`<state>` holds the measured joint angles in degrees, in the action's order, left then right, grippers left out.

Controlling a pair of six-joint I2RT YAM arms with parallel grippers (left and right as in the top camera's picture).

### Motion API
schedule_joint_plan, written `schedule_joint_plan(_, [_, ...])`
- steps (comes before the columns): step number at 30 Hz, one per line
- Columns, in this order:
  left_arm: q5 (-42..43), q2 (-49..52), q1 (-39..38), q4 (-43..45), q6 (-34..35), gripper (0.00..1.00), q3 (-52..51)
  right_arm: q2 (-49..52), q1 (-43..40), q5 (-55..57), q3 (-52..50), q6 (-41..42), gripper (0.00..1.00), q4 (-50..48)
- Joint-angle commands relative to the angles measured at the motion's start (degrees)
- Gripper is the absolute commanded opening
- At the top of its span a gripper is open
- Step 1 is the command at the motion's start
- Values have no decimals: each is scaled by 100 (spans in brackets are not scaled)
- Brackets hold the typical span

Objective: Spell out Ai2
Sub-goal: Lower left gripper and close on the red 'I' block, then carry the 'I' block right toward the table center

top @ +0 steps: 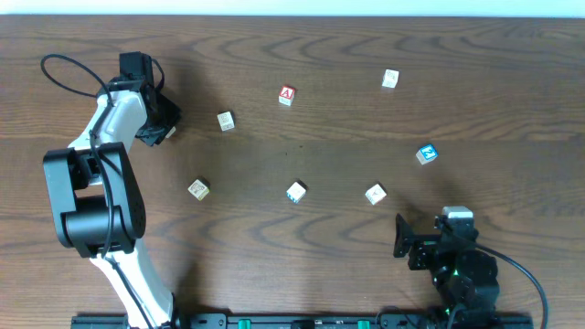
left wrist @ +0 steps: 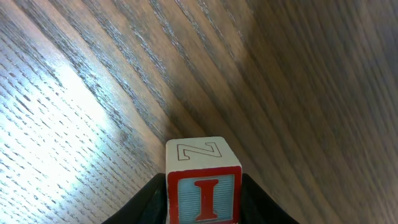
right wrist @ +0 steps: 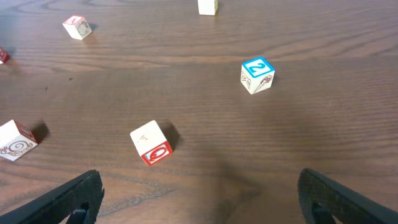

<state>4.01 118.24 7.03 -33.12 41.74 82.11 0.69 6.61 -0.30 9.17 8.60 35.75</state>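
One I block (left wrist: 203,186) sits pinched in left end effector (top: 161,126); right end effector (right wrist: 200,199) spread wide; A block (top: 287,95) and 2 block (top: 426,154) well apart on desk (top: 320,247).

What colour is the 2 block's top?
Blue with a white numeral; the 2 block shows best in right wrist view.

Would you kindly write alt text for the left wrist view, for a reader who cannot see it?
A letter block showing a red I on its front and an outlined Z or N on top sits clamped between the left pincer's dark fingers at the bottom edge. Behind it stretches the wood-grain table, with glare at left.
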Motion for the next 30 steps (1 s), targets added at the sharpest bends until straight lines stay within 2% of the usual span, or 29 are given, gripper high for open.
schedule_joint_plan(1, [-120,52,17,-33,-63,34,87,-37,-44,-39,-33,-33,99,2])
schedule_joint_plan(5, [-125,52,17,-96,-76,34,87,-37,-44,-39,-33,-33,99,2])
schedule_joint_plan(13, [-125,48,15,-343,-601,25,186,-37,-44,-39,-33,-33,99,0])
schedule_joint_plan(19, [-269,48,-76,-938,-1060,8,866,-37,-44,-39,-33,-33,99,2])
schedule_joint_plan(21, [-363,48,-168,-1174,-1226,6,1196,-37,-44,-39,-33,-33,99,2])
schedule_joint_plan(26, [-509,48,-726,-1460,-1657,6,1971,-37,-44,-39,-33,-33,99,2])
schedule_joint_plan(30, [-634,48,-1696,-1086,-2365,6,2284,-37,-44,-39,-33,-33,99,2])
